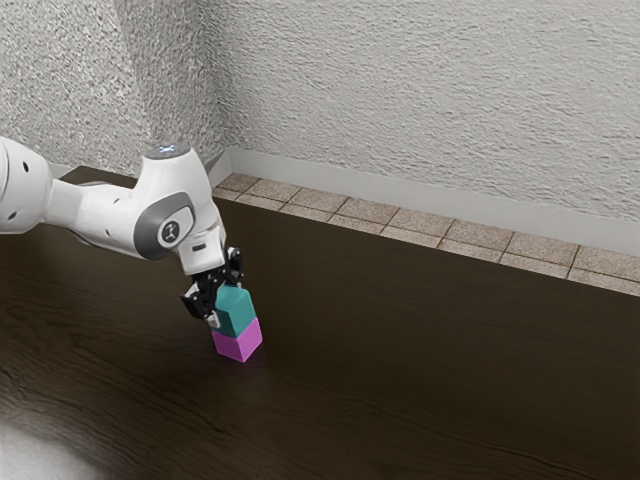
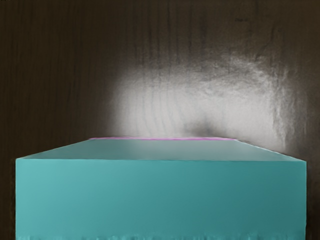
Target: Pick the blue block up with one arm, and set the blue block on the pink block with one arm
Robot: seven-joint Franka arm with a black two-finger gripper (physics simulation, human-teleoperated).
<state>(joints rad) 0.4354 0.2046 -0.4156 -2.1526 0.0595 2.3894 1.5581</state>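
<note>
A: Exterior view. How many blocks?
B: Two. One blue block [image 1: 240, 312] and one pink block [image 1: 238, 343]. Blue sits stacked on pink, touching, on the dark worktop [image 1: 420, 380].
A: End effector?
B: One end effector [image 1: 222, 300], closed on the blue block, a finger on either side.
A: Wrist view?
B: The blue block lies just under the hand, with a thin pink edge beyond it.
</note>
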